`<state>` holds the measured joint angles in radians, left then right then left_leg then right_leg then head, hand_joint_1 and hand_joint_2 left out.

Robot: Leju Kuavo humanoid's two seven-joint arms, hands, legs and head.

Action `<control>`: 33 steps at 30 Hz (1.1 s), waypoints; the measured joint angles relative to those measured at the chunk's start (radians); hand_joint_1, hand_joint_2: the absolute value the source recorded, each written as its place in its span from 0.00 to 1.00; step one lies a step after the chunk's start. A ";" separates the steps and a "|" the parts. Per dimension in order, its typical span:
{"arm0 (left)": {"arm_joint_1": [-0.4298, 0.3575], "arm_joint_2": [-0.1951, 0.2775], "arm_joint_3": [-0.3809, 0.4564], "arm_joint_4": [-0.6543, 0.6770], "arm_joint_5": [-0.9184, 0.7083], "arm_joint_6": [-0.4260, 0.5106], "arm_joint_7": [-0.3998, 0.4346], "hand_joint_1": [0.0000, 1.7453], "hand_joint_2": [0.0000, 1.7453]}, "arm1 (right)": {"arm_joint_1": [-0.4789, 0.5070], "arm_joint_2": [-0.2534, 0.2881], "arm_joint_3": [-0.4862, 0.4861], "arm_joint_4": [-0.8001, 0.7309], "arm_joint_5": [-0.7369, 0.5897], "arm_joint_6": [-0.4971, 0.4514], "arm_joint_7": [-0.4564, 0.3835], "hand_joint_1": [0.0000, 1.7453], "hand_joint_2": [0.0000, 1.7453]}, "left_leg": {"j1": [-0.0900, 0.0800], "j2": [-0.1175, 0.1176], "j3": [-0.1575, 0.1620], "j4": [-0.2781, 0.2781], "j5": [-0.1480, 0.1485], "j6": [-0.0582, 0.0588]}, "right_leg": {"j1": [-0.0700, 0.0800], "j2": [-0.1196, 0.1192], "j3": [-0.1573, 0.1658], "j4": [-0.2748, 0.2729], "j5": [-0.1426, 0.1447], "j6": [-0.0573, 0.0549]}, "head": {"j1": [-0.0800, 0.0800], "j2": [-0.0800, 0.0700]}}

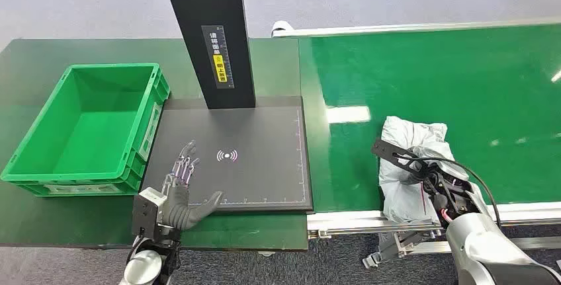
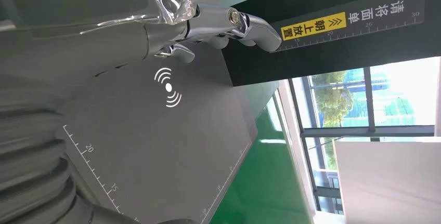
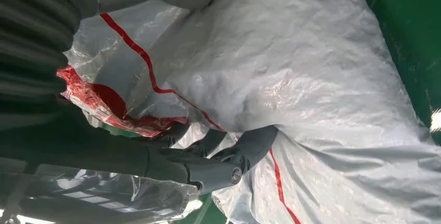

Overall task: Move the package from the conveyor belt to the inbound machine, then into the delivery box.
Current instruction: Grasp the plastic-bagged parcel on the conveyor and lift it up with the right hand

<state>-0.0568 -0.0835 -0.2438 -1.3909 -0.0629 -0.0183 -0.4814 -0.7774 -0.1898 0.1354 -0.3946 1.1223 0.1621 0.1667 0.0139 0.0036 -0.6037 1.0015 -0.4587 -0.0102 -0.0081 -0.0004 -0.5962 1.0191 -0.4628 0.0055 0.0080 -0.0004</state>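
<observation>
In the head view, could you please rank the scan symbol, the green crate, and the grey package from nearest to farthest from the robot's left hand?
Measured from the left hand:
1. Scan symbol, on the black pad just ahead and to the right of the fingertips.
2. Green crate, on the hand's left, beside the pad.
3. Grey package, far right on the conveyor belt, at the right hand.

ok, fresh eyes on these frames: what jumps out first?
The crumpled grey package on the bright green conveyor belt, with the right hand gripping it, fingers dug into the plastic. Then the black scanner pad with its tall post, the left hand open over it, and the green box beside it.
</observation>
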 joint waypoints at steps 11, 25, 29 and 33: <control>0.005 0.002 0.001 -0.001 0.001 0.001 0.000 0.00 1.00 | -0.005 0.010 0.010 0.004 0.000 -0.009 -0.047 1.00 1.00 | 0.000 0.000 0.000 0.000 0.000 0.000 | 0.000 0.000 0.000 0.000 0.000 0.000 | 0.000 0.000; 0.061 0.008 0.043 -0.075 0.003 0.001 -0.003 0.00 1.00 | 0.041 0.046 0.053 -0.169 -0.160 -0.280 -0.293 1.00 1.00 | 0.000 0.000 -0.001 0.000 0.000 0.000 | 0.000 0.000 -0.001 0.000 0.000 0.000 | 0.000 0.000; 0.067 0.008 0.049 -0.092 0.002 0.008 -0.007 0.00 1.00 | 0.055 0.058 0.053 -0.247 -0.196 -0.321 -0.317 1.00 1.00 | 0.000 0.000 -0.001 0.000 0.000 0.000 | 0.000 0.000 -0.001 0.000 0.000 0.000 | 0.000 0.000; 0.066 0.007 0.051 -0.099 0.000 0.043 -0.026 0.00 1.00 | 0.095 0.077 0.041 -0.354 -0.270 -0.424 -0.383 1.00 1.00 | 0.000 0.000 -0.001 0.000 0.000 0.000 | 0.000 0.000 -0.001 0.000 0.000 0.000 | 0.000 0.000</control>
<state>0.0091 -0.0768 -0.1925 -1.4898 -0.0629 0.0248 -0.5073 -0.6820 -0.1124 0.1764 -0.7491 0.8521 -0.2614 -0.2166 0.0139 0.0034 -0.6051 1.0014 -0.4587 -0.0102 -0.0081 -0.0006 -0.5974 1.0193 -0.4628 0.0055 0.0083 -0.0003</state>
